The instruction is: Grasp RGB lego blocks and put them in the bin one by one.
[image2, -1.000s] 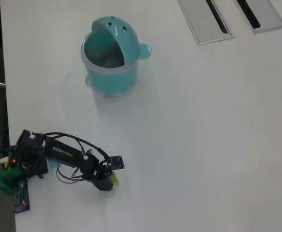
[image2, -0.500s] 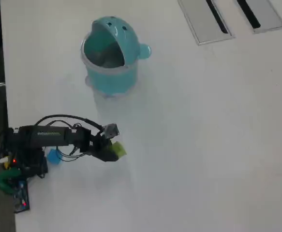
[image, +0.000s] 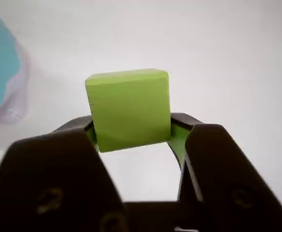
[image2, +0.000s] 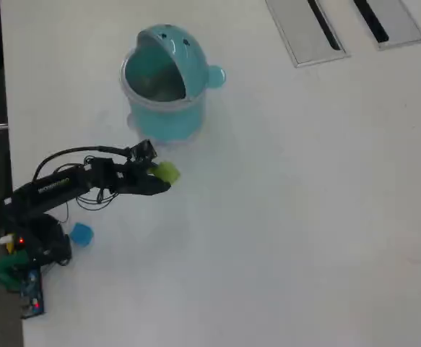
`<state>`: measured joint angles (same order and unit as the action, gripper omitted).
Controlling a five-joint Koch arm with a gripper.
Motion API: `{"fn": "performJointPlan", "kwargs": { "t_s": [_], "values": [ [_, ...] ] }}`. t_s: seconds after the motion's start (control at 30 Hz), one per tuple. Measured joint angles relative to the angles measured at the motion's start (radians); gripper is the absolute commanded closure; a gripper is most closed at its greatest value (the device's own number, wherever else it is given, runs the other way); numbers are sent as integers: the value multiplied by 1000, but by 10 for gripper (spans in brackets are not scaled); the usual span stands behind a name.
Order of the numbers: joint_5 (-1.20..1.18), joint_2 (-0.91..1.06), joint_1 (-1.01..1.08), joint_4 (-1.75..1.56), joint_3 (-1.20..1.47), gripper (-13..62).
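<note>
Yellow-green block sits clamped between the jaws of the gripper, clear of the table, just near of the teal bin. Good practice calls for lifting above the clear rim and centring over the bin's opening before release, since the domed lid covers its far side.

Overhead view, bin as landmark: held block just below bin, between jaws; second block on table far lower left; slotted panels upper right.
</note>
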<state>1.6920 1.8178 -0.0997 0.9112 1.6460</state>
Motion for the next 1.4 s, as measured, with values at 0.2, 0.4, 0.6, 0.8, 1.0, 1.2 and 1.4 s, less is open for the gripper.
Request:
{"fn": "performJointPlan", "kwargs": {
  "t_s": [0.2, 0.4, 0.6, 0.8, 1.0, 1.2, 1.4],
  "values": [
    [-52, 5, -144, -126, 0, 345],
    [-83, 6, -227, -235, 25, 371],
    [-87, 6, -311, -291, 29, 371],
    [-87, 9, -373, -356, 29, 371],
    [-87, 5, -423, -439, 29, 371],
    [-84, -120, -528, -571, -106, 371],
    [-35, -270, -594, -626, -247, 372]
  ]
}}
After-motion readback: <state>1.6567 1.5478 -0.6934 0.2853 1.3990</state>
